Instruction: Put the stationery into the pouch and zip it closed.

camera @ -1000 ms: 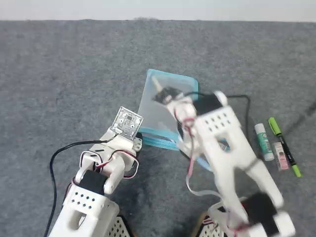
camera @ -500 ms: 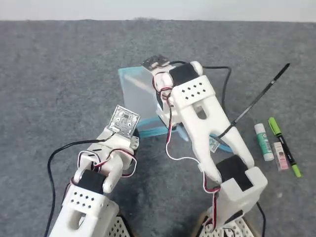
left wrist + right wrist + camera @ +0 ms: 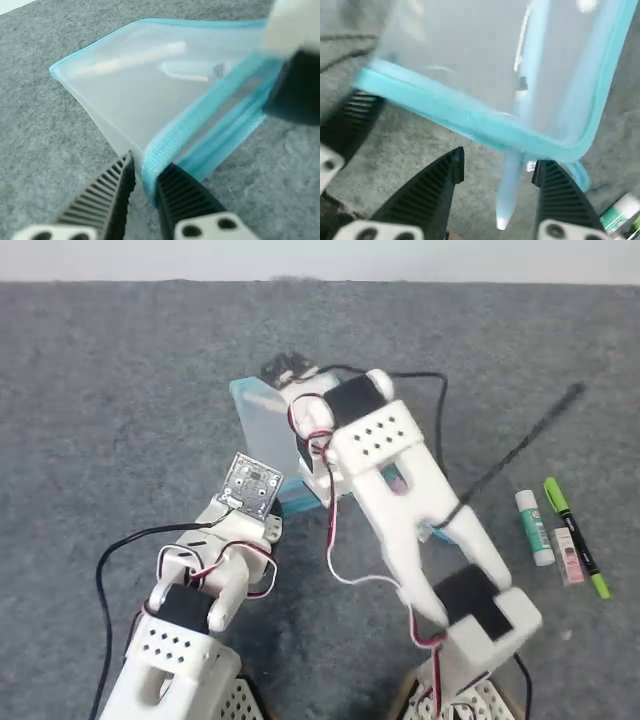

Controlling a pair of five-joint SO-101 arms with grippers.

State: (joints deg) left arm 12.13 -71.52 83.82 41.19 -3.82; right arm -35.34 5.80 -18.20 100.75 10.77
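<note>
The translucent pouch [image 3: 262, 428] with blue zipper trim stands tilted at mid-table. My left gripper [image 3: 148, 165] is shut on the corner of its blue zipper edge [image 3: 210, 135], and a pale stick [image 3: 135, 59] shows through the wall. My right gripper [image 3: 500, 157] hangs open over the pouch [image 3: 470, 65], its fingers [image 3: 427, 195] on either side of a light blue pen [image 3: 511, 187] that crosses the blue edge, one end outside. A glue stick [image 3: 533, 527], a green marker [image 3: 575, 535] and a pink eraser [image 3: 568, 555] lie on the carpet at the right.
The right arm [image 3: 420, 510] stretches from the near edge across the pouch and hides its right part. A black cable [image 3: 520, 450] trails in the air above the loose stationery. Grey carpet [image 3: 120, 370] lies bare to the left and far side.
The right arm has swung left and farther out over the pouch, and the pouch has shifted left and turned with it. The left arm has stayed put.
</note>
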